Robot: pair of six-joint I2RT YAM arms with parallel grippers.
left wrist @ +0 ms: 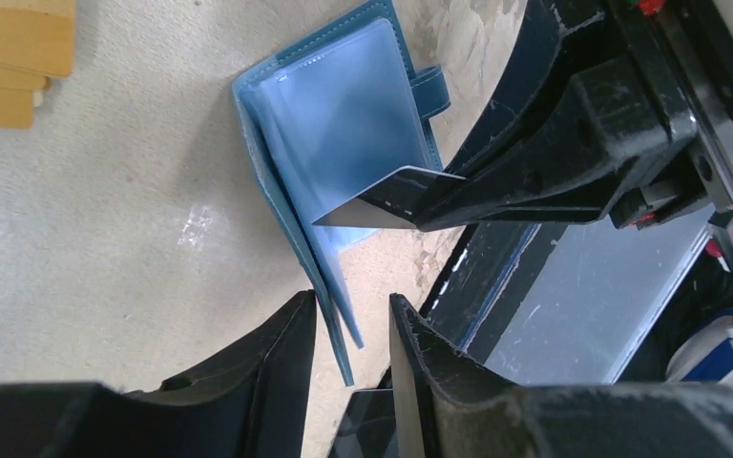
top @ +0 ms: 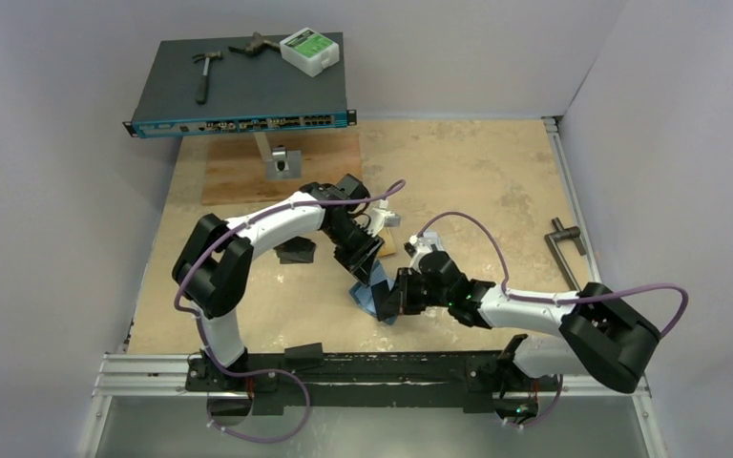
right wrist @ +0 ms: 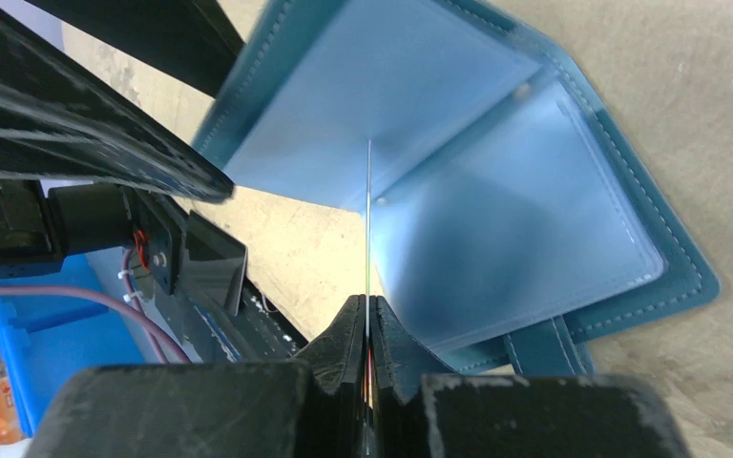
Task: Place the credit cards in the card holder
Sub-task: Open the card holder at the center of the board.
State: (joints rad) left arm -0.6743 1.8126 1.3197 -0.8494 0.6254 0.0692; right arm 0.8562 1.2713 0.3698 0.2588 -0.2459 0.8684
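Observation:
The teal-blue card holder (top: 374,301) lies open on the table, its pale glossy pockets (left wrist: 344,105) spread in a V (right wrist: 496,219). My right gripper (right wrist: 369,310) is shut on a silver-grey credit card (right wrist: 369,219), seen edge-on. The card's far corner (left wrist: 387,198) reaches into the fold between the pockets. My left gripper (left wrist: 351,315) is open. The holder's lower flap edges stand between its fingers, close to the left finger and not pinched. In the top view the left gripper (top: 367,265) sits just above the holder and the right gripper (top: 403,291) beside it. Orange-gold credit cards (left wrist: 10,57) lie stacked nearby.
A black folded object (top: 296,251) lies left of the holder. At the back left, a network switch (top: 239,91) on a stand carries a hammer (top: 205,74) and a white-green box (top: 310,50), with a wooden board (top: 248,172) below. A metal handle (top: 565,243) lies at the right.

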